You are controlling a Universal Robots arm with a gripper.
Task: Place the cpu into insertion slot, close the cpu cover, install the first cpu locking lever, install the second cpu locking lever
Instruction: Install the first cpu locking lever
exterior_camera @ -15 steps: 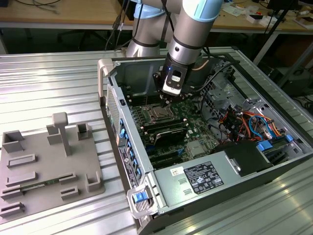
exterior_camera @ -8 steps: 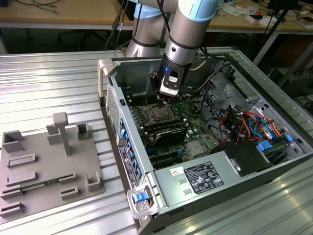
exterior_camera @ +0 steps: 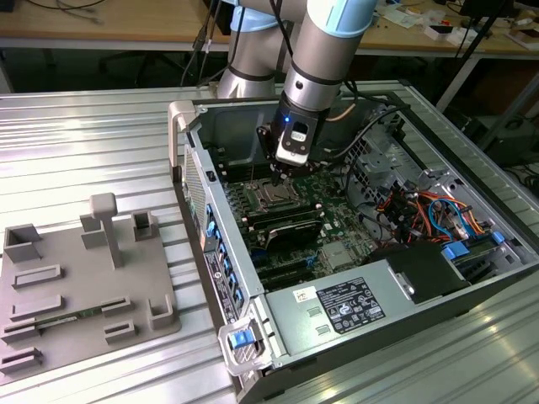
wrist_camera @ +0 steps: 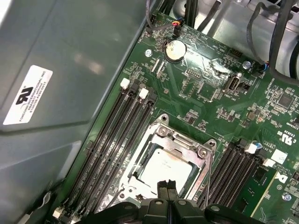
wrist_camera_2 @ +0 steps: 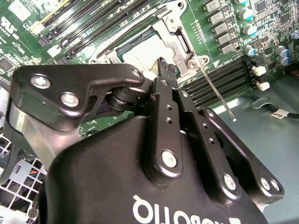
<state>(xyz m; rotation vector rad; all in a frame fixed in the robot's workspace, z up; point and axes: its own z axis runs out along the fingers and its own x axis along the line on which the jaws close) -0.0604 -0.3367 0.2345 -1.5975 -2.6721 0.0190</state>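
The cpu (wrist_camera: 164, 164) lies silver face up in the insertion slot (exterior_camera: 274, 197) on the green motherboard. The cpu cover (wrist_camera: 183, 139) is down flat around it, and the chip (wrist_camera_2: 140, 49) shows through the cut-out of that frame (wrist_camera_2: 175, 40). My gripper (wrist_camera: 167, 185) hangs just above the edge of the socket, fingers shut together with nothing between them. In the second wrist view its black fingertips (wrist_camera_2: 163, 70) point at the cover's edge. A thin locking lever (wrist_camera_2: 217, 94) juts out free beside the socket. In the exterior view the gripper (exterior_camera: 279, 175) is low inside the case.
Black memory slots (wrist_camera: 112, 140) flank the socket on both sides. The open computer case (exterior_camera: 189, 126) walls it in, with cables (exterior_camera: 421, 206) and a power supply (exterior_camera: 345, 303) toward the exterior view's right. A grey fixture plate (exterior_camera: 84, 286) lies outside on the ribbed table.
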